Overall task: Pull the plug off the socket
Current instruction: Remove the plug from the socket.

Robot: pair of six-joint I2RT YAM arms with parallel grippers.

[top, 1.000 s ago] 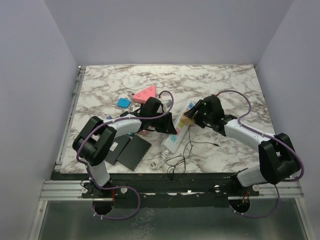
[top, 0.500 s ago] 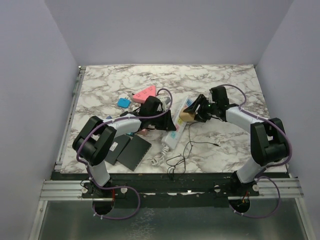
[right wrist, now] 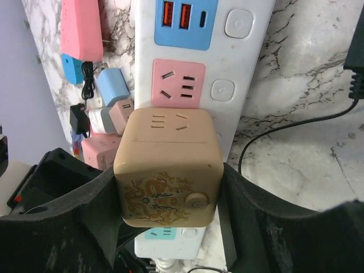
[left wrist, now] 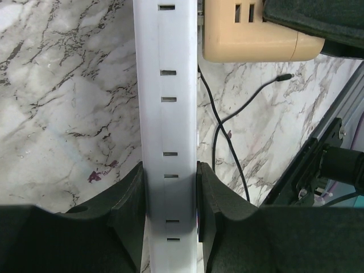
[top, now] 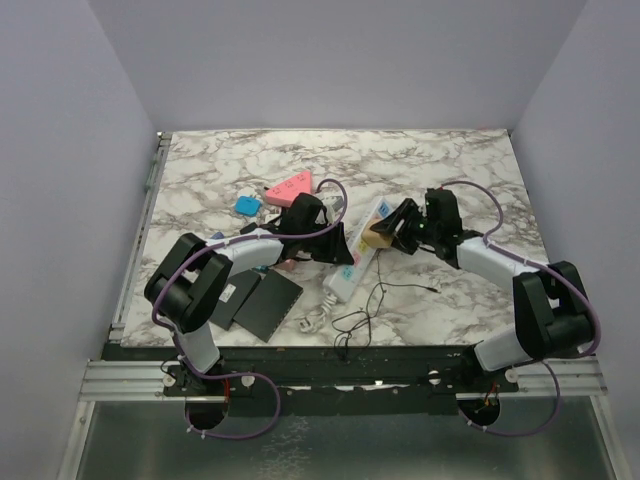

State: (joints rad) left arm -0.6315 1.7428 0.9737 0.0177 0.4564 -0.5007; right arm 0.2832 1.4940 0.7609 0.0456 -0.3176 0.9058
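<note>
The beige cube plug (right wrist: 168, 165), dragon motif on its side, sits over the upper-middle outlets of the white socket (right wrist: 256, 62) strip, which lies slantwise at mid-table between my two arms. My right gripper (right wrist: 168, 190) clasps the plug, a finger pressed to each flank. My left gripper (left wrist: 170, 193) pinches the strip across its narrow width, bracing it on the marble table (left wrist: 68, 85). In the left wrist view, what may be a pin bridges a slim gap between plug and strip. I judge the grip and bracing done, and the plug not yet clearly free. A thin black cable (left wrist: 227, 119) trails beside the strip, and pink and blue chargers (right wrist: 85, 28) lie beyond it.
</note>
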